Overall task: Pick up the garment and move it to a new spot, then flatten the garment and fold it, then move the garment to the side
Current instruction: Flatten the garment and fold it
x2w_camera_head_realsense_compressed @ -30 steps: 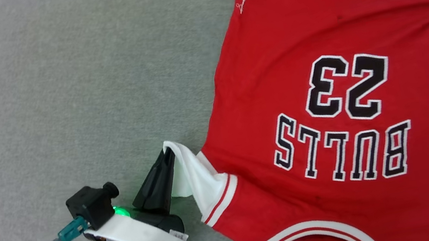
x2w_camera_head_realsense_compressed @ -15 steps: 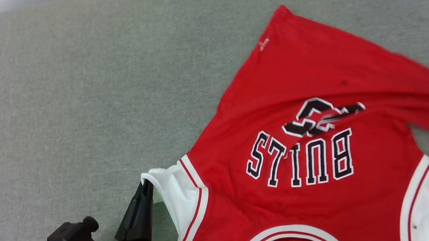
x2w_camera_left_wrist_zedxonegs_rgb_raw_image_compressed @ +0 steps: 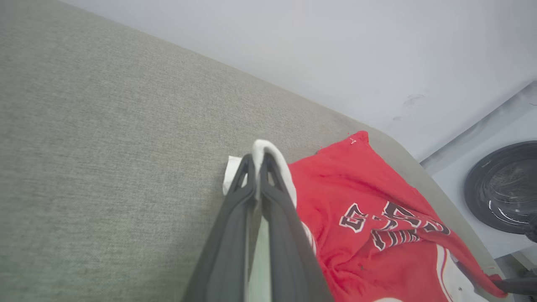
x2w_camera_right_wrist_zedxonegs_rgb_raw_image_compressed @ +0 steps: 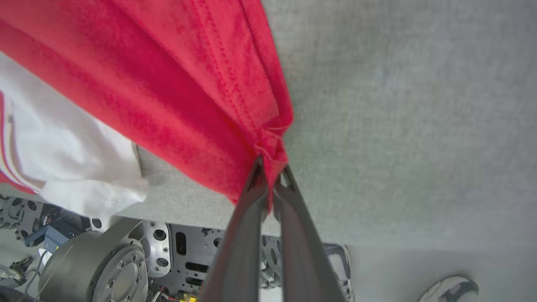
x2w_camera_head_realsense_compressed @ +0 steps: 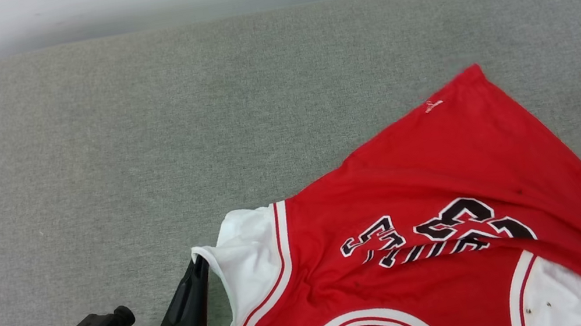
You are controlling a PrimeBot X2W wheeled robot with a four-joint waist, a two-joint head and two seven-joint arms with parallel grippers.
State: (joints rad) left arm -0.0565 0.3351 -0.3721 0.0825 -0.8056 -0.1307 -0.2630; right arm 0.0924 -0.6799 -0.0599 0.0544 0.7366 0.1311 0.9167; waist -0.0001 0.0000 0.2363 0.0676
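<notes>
Garment (x2w_camera_head_realsense_compressed: 424,188) in left claw (x2w_camera_head_realsense_compressed: 200,259)

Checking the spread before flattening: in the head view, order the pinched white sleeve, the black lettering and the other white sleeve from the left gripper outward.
1. Pinched white sleeve, held in the left gripper, lower left.
2. Black lettering, crumpled, centre right.
3. Other white sleeve, bottom right.

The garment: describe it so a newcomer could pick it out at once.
A grey fabric surface spans the head view; the garment lies rumpled on its right half. It is bright red with white sleeve panels, striped trim and creased black lettering, one sleeve pinched by the left gripper.
</notes>
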